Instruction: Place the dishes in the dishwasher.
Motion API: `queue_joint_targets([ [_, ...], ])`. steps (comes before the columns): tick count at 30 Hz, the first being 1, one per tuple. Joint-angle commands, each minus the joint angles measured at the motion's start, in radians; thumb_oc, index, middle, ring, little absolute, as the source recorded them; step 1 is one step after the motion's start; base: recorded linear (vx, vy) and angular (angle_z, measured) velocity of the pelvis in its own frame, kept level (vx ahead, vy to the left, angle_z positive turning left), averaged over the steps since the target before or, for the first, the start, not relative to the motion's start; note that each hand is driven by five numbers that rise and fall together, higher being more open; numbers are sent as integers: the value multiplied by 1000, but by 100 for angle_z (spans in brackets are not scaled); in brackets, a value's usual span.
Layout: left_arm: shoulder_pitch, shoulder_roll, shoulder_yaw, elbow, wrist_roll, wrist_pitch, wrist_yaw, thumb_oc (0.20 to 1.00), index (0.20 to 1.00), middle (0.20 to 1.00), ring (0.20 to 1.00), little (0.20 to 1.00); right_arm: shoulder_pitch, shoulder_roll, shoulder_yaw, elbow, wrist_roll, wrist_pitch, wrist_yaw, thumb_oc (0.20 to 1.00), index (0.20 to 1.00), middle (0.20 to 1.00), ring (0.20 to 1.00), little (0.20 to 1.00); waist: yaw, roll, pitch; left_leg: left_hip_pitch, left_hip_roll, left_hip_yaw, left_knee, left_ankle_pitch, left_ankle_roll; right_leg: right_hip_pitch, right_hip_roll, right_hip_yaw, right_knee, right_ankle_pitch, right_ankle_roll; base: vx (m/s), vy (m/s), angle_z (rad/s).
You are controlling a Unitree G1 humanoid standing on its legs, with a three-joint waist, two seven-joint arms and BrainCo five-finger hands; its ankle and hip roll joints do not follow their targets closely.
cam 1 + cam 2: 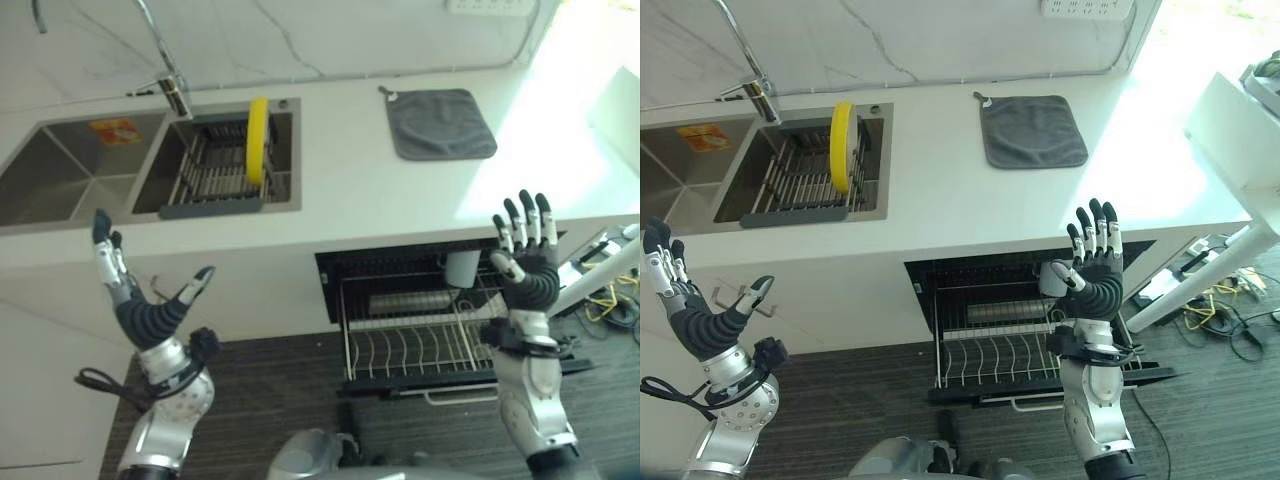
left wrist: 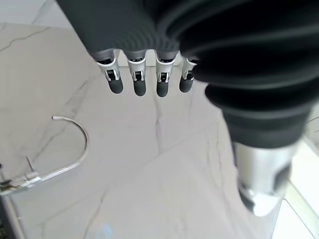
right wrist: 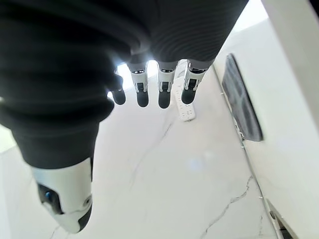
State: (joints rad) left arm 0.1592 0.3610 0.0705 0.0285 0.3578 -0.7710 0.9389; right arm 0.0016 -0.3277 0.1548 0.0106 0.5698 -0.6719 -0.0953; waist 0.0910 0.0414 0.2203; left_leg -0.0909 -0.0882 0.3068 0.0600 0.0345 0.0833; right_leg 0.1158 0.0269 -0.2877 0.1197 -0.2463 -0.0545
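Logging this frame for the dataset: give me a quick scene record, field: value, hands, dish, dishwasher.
left hand: raised, open, holding nothing, above counter height in front of the sink
right hand: raised, open, holding nothing, above the dishwasher rack
plate: yellow, on edge in the sink rack
sink: two basins, faucet behind
dishwasher: door open, rack pulled out, cup at its back
towel: grey, flat on the counter
task state: plate not yet picked up

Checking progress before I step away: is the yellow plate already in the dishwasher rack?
No, the yellow plate stands upright in the sink rack, not in the dishwasher rack.
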Motion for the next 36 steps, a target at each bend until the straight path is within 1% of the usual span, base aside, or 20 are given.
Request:
queue_joint_targets([
  [1, -37, 30, 15, -13, 61, -65, 16, 1000, 1000, 1000, 1000, 1000, -43, -7, 5, -85, -34, -118, -31, 1000, 1000, 1000, 1000, 1000, 0, -9, -7, 33, 6, -117, -19, -39, -71, 31, -20, 33, -28, 65, 84, -96, 63, -3],
  [3, -44, 31, 7, 9, 48, -75, 2, 1000, 1000, 1000, 1000, 1000, -51, -5, 6, -92, -40, -115, -57, 1000, 1000, 1000, 1000, 1000, -5, 6, -14, 30, -2, -168, -33, -25, -79, 17, -18, 63, -45, 83, 77, -99, 106, -15],
  [5, -44, 32, 8, 11, 58, -78, -7, 1000, 1000, 1000, 1000, 1000, -54, 2, 8, -92, -68, -128, -72, 1000, 1000, 1000, 1000, 1000, -4, 10, -19, 35, 2, -212, -27, -32, -80, 6, -22, 80, -41, 87, 75, -74, 136, -14],
  [6, -47, 37, 10, 4, 42, -66, -28, 1000, 1000, 1000, 1000, 1000, -56, 5, 9, -97, -82, -124, -80, 1000, 1000, 1000, 1000, 1000, -10, 7, -27, 59, 16, -238, -20, -48, -80, -7, -28, 87, -36, 90, 72, -52, 168, -14],
  [9, -53, 45, 1, -7, 17, -52, -56, 1000, 1000, 1000, 1000, 1000, -58, 5, 9, -96, -93, -128, -90, 1000, 1000, 1000, 1000, 1000, -24, 0, -29, 82, 51, -270, -7, -59, -93, -17, -43, 108, -28, 95, 71, -15, 237, -7],
  [10, -58, 48, -3, -14, -4, -47, -85, 1000, 1000, 1000, 1000, 1000, -56, -1, 5, -103, -115, -128, -106, 1000, 1000, 1000, 1000, 1000, -32, 0, -29, 86, 76, -285, -8, -55, -106, -23, -55, 120, -17, 95, 74, 22, 297, 1],
  [15, -89, 58, -37, -14, -86, -25, -203, 1000, 1000, 1000, 1000, 1000, -52, -18, -2, -135, -157, -96, -166, 1000, 1000, 1000, 1000, 1000, -51, 18, -14, 87, 152, -326, -51, -18, -141, -35, -109, 147, 34, 73, 96, 72, 483, -10],
  [16, -106, 70, -50, -4, -128, -35, -254, 1000, 1000, 1000, 1000, 1000, -47, -23, -13, -139, -182, -107, -203, 1000, 1000, 1000, 1000, 1000, -64, 27, -8, 102, 161, -303, -55, -29, -139, -41, -148, 132, 59, 66, 116, 178, 752, -14],
  [17, -118, 79, -80, -3, -135, -49, -314, 1000, 1000, 1000, 1000, 1000, -35, -16, -22, -145, -172, -97, -236, 1000, 1000, 1000, 1000, 1000, -79, 30, -4, 127, 143, -275, -45, -61, -125, -45, -205, 121, 61, 94, 154, 152, 617, -10],
  [18, -119, 81, -82, -3, -137, -51, -317, 1000, 1000, 1000, 1000, 1000, -34, -14, -23, -145, -169, -96, -234, 1000, 1000, 1000, 1000, 1000, -80, 29, -3, 128, 140, -275, -43, -64, -122, -46, -209, 123, 60, 97, 157, 156, 506, -20],
  [19, -117, 89, -97, -20, -145, -52, -348, 1000, 1000, 1000, 1000, 1000, -24, 4, -32, -133, -153, -98, -217, 1000, 1000, 1000, 1000, 1000, -83, 25, -2, 142, 119, -277, -35, -88, -97, -51, -238, 131, 58, 119, 176, 106, 281, -7],
  [21, -110, 92, -117, -32, -125, -42, -354, 1000, 1000, 1000, 1000, 1000, -7, 22, -40, -127, -127, -79, -166, 1000, 1000, 1000, 1000, 1000, -86, 24, -2, 156, 100, -267, -38, -97, -74, -70, -253, 132, 70, 149, 192, 97, 382, -41],
  [22, -95, 99, -121, -46, -145, -16, -329, 1000, 1000, 1000, 1000, 1000, 5, 33, -37, -127, -75, -53, -81, 1000, 1000, 1000, 1000, 1000, -74, 25, 3, 175, 101, -171, -59, -102, -52, -111, -251, 50, 160, 176, 203, 11, 354, -100],
  [23, -96, 99, -123, -43, -142, -20, -326, 1000, 1000, 1000, 1000, 1000, 5, 33, -36, -127, -74, -53, -78, 1000, 1000, 1000, 1000, 1000, -74, 25, 4, 176, 103, -151, -65, -102, -48, -120, -241, 39, 179, 172, 203, -44, 318, -163],
  [24, -101, 100, -127, -48, -137, -28, -328, 1000, 1000, 1000, 1000, 1000, 5, 32, -33, -128, -72, -56, -81, 1000, 1000, 1000, 1000, 1000, -72, 21, 7, 173, 101, -133, -66, -107, -40, -134, -216, 29, 202, 161, 200, -70, 117, -149],
  [26, -106, 99, -128, -68, -132, -32, -318, 1000, 1000, 1000, 1000, 1000, 0, 28, -29, -117, -64, -65, -64, 1000, 1000, 1000, 1000, 1000, -57, 8, 9, 160, 96, -91, -67, -110, -31, -127, -174, -17, 204, 118, 175, -91, 49, -68],
  [27, -98, 96, -124, -70, -128, -30, -297, 1000, 1000, 1000, 1000, 1000, -5, 23, -21, -94, -52, -77, -35, 1000, 1000, 1000, 1000, 1000, -49, -2, 12, 164, 88, -85, -80, -100, -36, -105, -172, -31, 154, 121, 173, -64, -56, -39],
  [29, -95, 97, -124, -61, -141, -40, -297, 1000, 1000, 1000, 1000, 1000, -10, 14, -13, -87, -59, -85, -38, 1000, 1000, 1000, 1000, 1000, -51, -4, 12, 162, 89, -91, -85, -91, -46, -87, -152, -23, 99, 109, 159, -26, -100, -35],
  [31, -81, 89, -121, -57, -130, -53, -306, 1000, 1000, 1000, 1000, 1000, -19, 8, -6, -84, -64, -79, -39, 1000, 1000, 1000, 1000, 1000, -43, -7, 4, 160, 91, -88, -98, -75, -61, -61, -140, -39, 30, 115, 150, -33, -109, 5],
  [36, -86, 80, -146, -39, -114, -56, -290, 1000, 1000, 1000, 1000, 1000, -33, -6, 6, -84, -64, -62, -43, 1000, 1000, 1000, 1000, 1000, -53, -11, -6, 140, 97, -95, -84, -69, -82, -51, -107, -15, -28, 125, 131, -55, -104, -3],
])
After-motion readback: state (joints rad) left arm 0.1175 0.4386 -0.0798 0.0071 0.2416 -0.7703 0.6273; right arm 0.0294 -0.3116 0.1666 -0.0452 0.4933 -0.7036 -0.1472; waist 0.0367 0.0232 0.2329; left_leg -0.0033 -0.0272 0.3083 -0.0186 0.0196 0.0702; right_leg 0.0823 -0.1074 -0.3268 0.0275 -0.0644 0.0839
